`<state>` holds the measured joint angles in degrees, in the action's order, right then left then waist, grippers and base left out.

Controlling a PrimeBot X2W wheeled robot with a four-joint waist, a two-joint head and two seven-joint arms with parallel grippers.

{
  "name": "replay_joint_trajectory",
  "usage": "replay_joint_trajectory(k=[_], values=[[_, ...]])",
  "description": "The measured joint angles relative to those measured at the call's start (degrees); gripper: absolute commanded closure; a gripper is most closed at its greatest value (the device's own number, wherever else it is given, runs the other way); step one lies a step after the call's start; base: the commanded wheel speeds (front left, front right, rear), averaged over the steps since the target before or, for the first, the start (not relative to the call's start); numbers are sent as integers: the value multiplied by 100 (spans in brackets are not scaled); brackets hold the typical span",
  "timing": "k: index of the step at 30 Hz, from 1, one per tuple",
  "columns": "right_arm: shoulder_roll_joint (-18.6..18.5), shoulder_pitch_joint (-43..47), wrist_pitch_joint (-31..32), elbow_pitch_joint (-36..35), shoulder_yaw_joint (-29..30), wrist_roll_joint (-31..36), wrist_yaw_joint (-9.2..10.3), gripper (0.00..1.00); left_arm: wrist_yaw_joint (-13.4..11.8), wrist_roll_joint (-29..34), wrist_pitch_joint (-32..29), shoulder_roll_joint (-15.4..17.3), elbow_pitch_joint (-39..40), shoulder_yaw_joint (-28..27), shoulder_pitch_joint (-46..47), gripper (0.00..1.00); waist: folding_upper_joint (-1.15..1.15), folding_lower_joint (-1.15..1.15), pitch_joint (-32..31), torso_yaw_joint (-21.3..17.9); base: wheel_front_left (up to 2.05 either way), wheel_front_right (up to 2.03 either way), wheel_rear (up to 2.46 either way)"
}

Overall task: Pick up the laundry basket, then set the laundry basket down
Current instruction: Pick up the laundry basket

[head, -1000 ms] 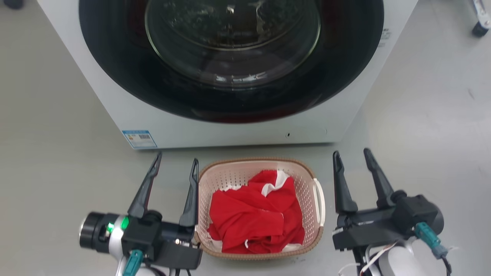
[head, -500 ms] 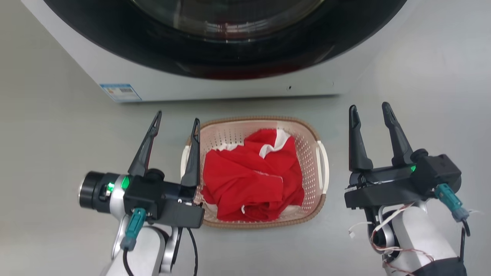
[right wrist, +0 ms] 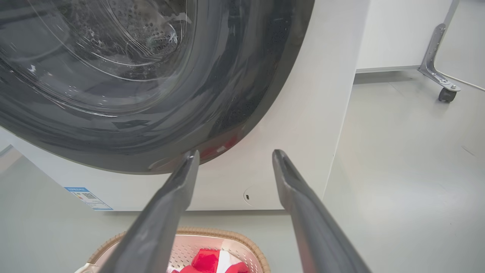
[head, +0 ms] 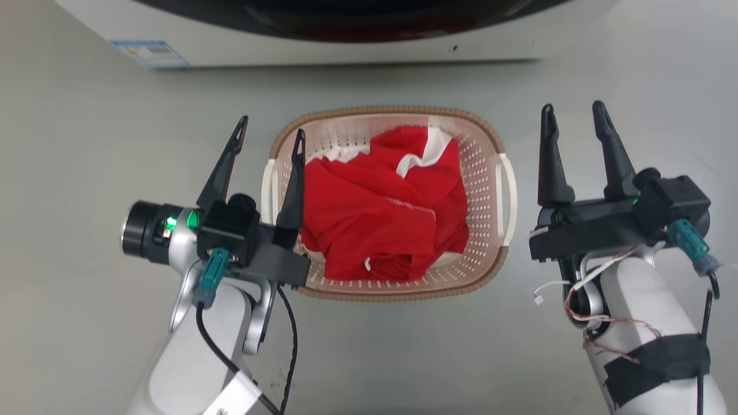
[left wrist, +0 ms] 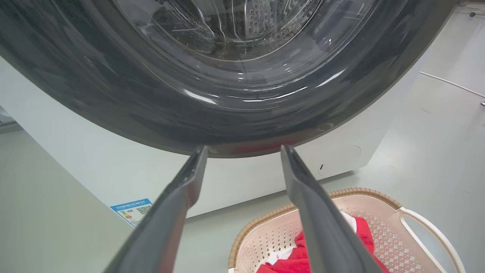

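Since the head camera has tipped down, the white front-loading washer (head: pixel 346 49) sits higher in view and the small cream perforated plastic laundry basket (head: pixel 478 190) lies on the grey floor (head: pixel 86 144) between my left gripper (head: pixel 271 129) and right gripper (head: pixel 572 109), both spread wide, neither gripping: I judge pickup hasn't begun.

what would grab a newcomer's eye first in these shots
The crumpled red garment heaped in the cream laundry basket on the floor at the centre of the head view. Next, the big dark round door of the washer, looming over both wrist views. Then the left gripper and right gripper flanking the basket, jaws open.
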<state>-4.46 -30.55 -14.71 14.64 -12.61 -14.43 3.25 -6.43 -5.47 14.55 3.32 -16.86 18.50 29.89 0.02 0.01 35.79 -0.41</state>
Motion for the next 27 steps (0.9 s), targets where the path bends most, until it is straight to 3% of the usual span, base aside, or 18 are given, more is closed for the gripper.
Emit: replay_joint_trajectory(k=[16,27], values=[[-81,-918,0,1070,105,66,-22,0,40,-146,-9,-96,-1127,15,897,0,0,0,1309,133,0,0,0],[-34,-1180,0,1782,91,23,-23,0,41,-332,-9,-115,-1845,-11,1090,0,-1,-1,1714,199,0,0,0]])
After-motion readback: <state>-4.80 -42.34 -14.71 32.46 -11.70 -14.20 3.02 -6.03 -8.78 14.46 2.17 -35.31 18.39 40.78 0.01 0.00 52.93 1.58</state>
